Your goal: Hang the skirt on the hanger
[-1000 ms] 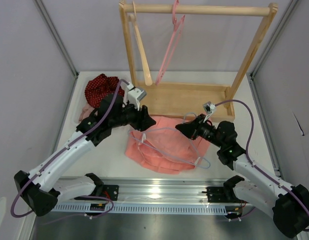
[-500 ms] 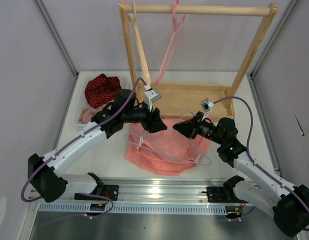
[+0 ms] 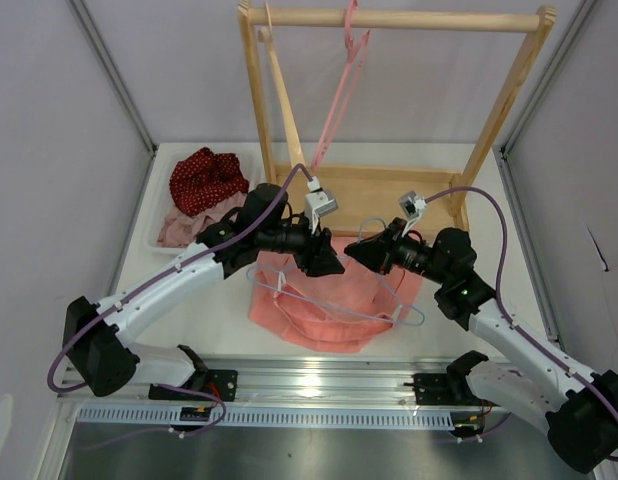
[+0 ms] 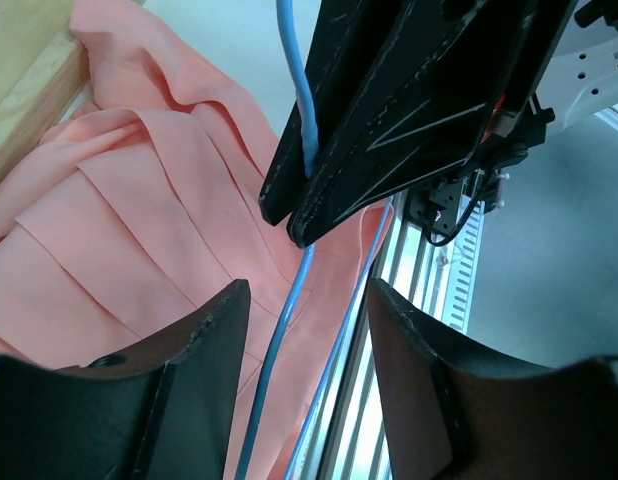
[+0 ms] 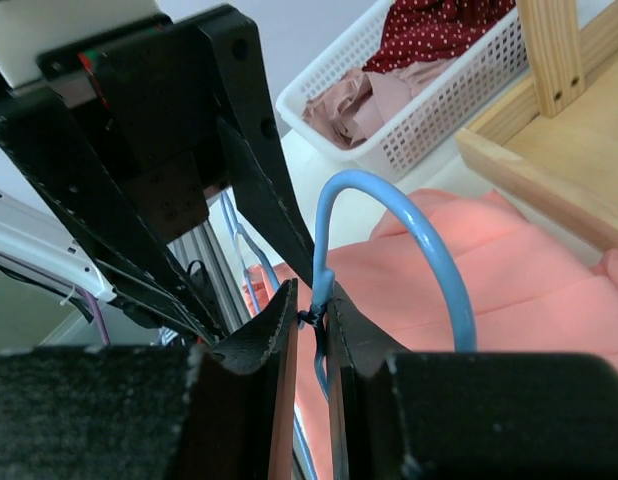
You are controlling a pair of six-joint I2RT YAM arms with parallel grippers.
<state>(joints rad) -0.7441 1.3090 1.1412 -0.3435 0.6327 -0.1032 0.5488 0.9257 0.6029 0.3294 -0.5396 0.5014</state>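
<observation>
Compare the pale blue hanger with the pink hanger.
The pale blue hanger sits low over the salmon skirt; the pink hanger hangs from the top rail of the wooden rack. The right hand pinches the pale blue hanger below its hook; nothing touches the pink hanger. Both are thin frames with a hook.

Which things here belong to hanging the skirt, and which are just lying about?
In the job: skirt, blue hanger, right gripper shut on it, left gripper open around its wire.
Lying about: red dotted cloth, mauve cloth, white basket, pink hanger, wooden rack.
</observation>
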